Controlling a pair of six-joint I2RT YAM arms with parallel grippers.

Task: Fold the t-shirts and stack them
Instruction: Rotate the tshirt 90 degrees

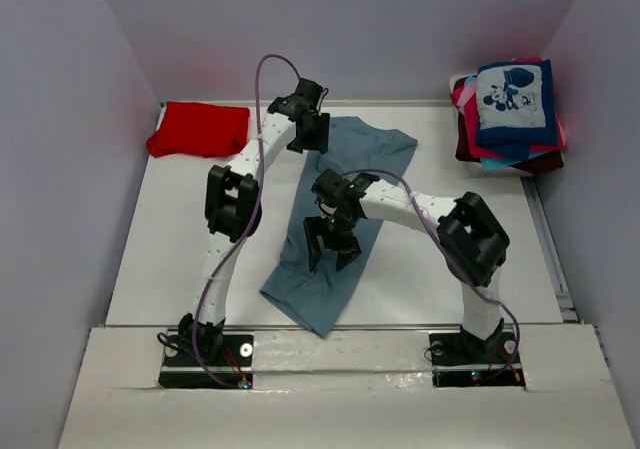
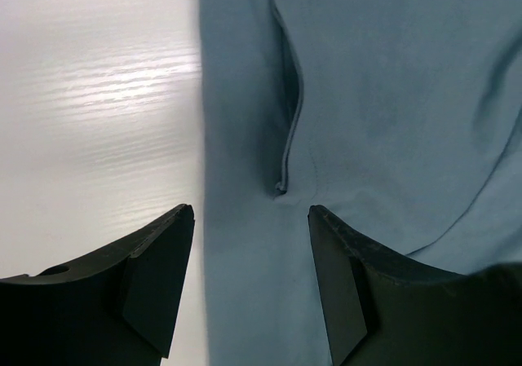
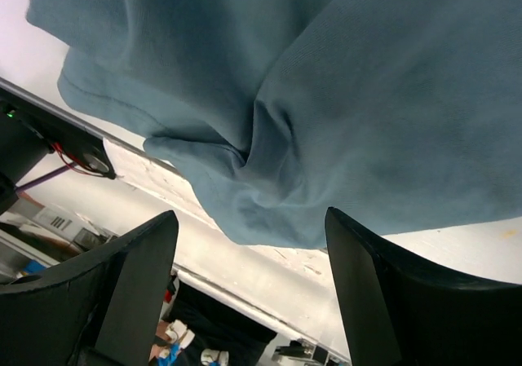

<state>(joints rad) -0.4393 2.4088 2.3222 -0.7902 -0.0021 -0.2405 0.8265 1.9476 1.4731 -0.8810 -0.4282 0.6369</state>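
The grey-blue t-shirt lies partly folded across the middle of the table, a long rumpled band running from about 1 o'clock down to 6 o'clock in the overhead view, its lower corner reaching the table's near edge. Both arms are over it, one at each end, which looks like a setup for pulling the cloth flat before the next fold is made. The left gripper hangs at the far end, near 12 o'clock. Its wrist camera shows the fingers spread wide with nothing between them, straddling the shirt's left border just below a stitched hem edge. That placement would let one finger slip onto bare table and the other onto fabric. The right gripper hovers over the shirt's middle, pointed down, its fingers also wide apart and empty. Below them the cloth bunches into a pinched crease towards the lower hem (a likely spot to grab, though that is only a guess). Neither gripper appears to touch the shirt. A folded red t-shirt sits apart at about 10 o'clock, against the back wall. At 2 o'clock a stack of folded tees stands in the far corner with a navy mouse-print tee on top and pink, maroon and teal edges showing beneath it. Judging by this layout, the grey-blue shirt is the one in hand and its folding is already begun.
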